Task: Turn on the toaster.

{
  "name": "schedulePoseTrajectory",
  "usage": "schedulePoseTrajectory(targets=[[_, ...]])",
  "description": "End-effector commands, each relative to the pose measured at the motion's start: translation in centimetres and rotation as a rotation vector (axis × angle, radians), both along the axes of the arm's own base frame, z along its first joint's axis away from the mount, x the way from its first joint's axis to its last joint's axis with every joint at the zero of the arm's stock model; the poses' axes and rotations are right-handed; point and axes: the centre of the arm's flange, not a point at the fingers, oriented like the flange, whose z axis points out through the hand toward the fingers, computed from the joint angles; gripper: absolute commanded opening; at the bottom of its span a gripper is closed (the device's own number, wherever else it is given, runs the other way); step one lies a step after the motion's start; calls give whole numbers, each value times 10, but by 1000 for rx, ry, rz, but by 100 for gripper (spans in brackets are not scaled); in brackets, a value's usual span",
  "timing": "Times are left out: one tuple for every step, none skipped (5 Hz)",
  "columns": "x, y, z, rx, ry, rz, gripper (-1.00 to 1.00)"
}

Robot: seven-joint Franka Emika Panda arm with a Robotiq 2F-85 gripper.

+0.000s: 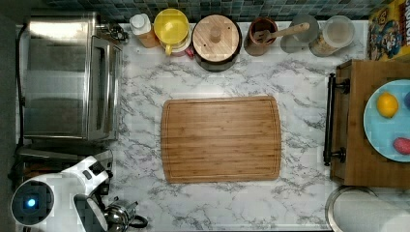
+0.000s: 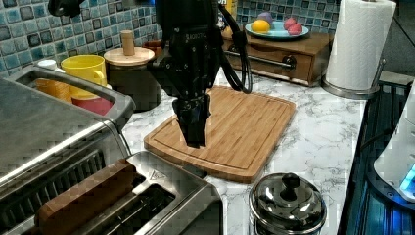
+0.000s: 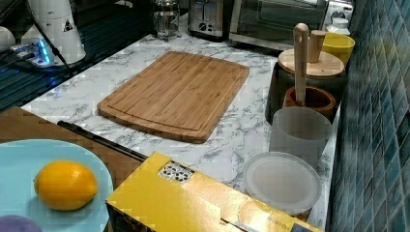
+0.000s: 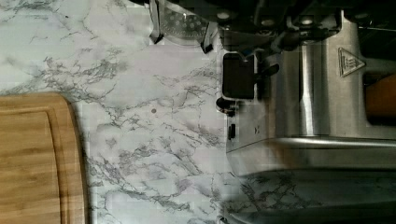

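- Tool (image 2: 195,139) hangs above the desk (image 2: 323,132), before the board's (image 2: 244,127) near edge in the left view; its fingers look pressed together, holding nothing.
- Lettering on the black tool body is too blurred to read.
- Toaster (image 2: 147,200) is boxy brushed steel with long top slots, a brown slice (image 2: 83,198) in one, and a triangular hot-surface mark on top.
- It stands at the left view's lower left, beside the oven (image 2: 44,132).
- Its black lever (image 4: 238,77) juts from the end facing the board.

Hot-surface triangle, seemingly, on toaster (image 4: 327,88)
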Motion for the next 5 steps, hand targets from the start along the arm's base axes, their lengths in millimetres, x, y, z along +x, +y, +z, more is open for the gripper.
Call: schedulePoseTrajectory(targets=[[-2, 13, -16, -28, -37, -127, -100], [1, 14, -21, 14, -34, -133, -100], [6, 15, -29, -7, -51, -169, -100], [16, 10, -37, -22, -22, -183, -100], [22, 12, -41, -16, 7, -170, -100]])
